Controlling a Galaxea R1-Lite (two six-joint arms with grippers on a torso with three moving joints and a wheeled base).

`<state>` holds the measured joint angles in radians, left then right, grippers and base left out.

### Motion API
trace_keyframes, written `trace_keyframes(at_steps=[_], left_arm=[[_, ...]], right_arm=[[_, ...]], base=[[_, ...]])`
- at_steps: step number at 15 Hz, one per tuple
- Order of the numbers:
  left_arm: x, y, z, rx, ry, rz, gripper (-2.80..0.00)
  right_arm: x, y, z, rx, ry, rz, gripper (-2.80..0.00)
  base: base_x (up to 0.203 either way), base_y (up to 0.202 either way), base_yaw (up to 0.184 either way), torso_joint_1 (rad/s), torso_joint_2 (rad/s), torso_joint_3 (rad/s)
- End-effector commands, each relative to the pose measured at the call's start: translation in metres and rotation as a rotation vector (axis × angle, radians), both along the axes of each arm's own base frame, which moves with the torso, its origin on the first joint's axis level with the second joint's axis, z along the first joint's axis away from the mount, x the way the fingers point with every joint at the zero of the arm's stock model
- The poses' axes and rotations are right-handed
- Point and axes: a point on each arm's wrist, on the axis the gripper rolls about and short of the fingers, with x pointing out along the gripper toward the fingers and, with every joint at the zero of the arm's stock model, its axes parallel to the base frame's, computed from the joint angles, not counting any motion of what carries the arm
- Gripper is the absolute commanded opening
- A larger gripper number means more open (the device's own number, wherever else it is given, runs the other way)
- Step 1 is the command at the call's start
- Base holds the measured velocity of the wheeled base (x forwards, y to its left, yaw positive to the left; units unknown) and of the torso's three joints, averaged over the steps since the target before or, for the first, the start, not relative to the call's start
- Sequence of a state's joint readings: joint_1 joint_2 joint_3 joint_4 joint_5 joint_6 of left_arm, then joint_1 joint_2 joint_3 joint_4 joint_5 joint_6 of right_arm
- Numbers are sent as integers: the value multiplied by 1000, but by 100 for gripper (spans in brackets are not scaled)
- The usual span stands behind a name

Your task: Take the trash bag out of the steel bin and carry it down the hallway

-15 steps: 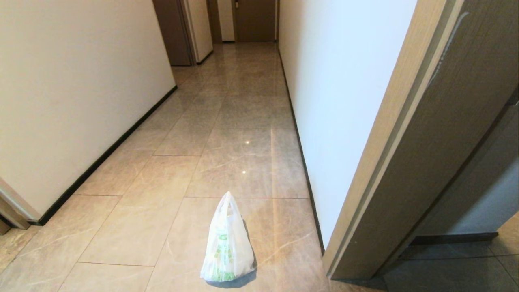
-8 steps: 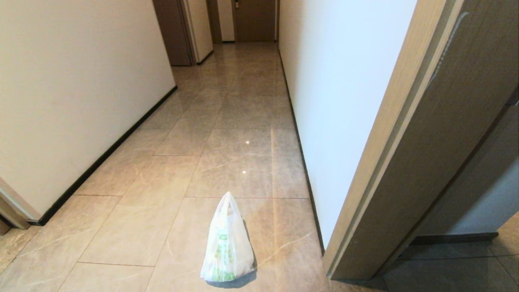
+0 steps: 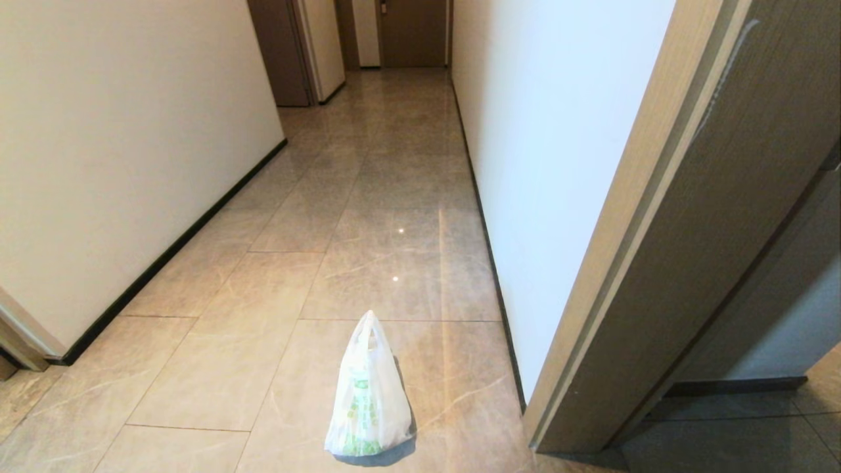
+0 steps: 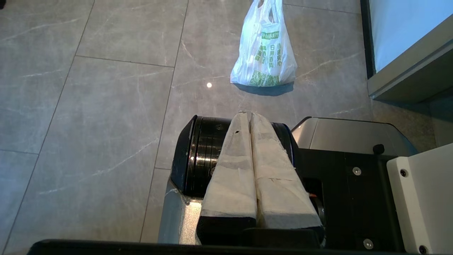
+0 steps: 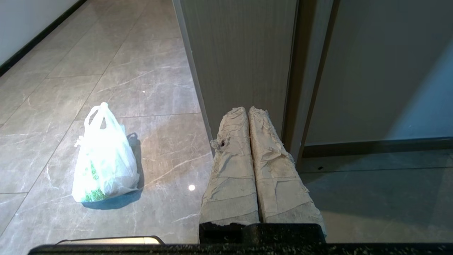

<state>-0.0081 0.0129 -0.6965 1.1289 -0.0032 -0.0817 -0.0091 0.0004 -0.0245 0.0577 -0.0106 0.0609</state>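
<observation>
While the trash bag (image 3: 369, 401) stands upright on the glossy beige floor (image 3: 217, 368) of the hallway (image 3: 381, 164), its loop handles point up and nothing touches it. It is near the door frame (image 3: 611, 276) on the robot's right side. In the left wrist view, the left gripper (image 4: 249, 115) has its taped fingers pressed together, empty, apart from the bag and above the robot's base (image 4: 354, 134). The right gripper (image 5: 246, 109) is also closed and empty, in front of the door frame.
</observation>
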Motion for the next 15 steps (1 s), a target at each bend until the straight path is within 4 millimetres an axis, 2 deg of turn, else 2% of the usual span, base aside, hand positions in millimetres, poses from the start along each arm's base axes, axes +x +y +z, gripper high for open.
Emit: trace_keyframes(at_steps=[1,3,7,10,13,15], left_arm=[[-1,0,-3,-1,-2,1,-280],[1,0,-3,0,-12,2,-280],[54,0,-3,3,-336,24,-280],[62,0,-5,4,-397,31,-280],[90,0,-22,-1,-652,27,-280],[93,0,-26,-2,-712,22,-280]], right_arm=[[0,0,0,0,-1,0,-280],[0,0,0,0,-1,0,-280],[0,0,0,0,-1,0,-280],[0,0,0,0,-1,0,-280],[0,0,0,0,-3,0,-280],[0,0,0,0,-3,0,-280]], base=[[0,0,0,0,0,0],[0,0,0,0,0,0],[0,0,0,0,0,0],[0,0,0,0,0,0],[0,0,0,0,0,0],[0,0,0,0,0,0]])
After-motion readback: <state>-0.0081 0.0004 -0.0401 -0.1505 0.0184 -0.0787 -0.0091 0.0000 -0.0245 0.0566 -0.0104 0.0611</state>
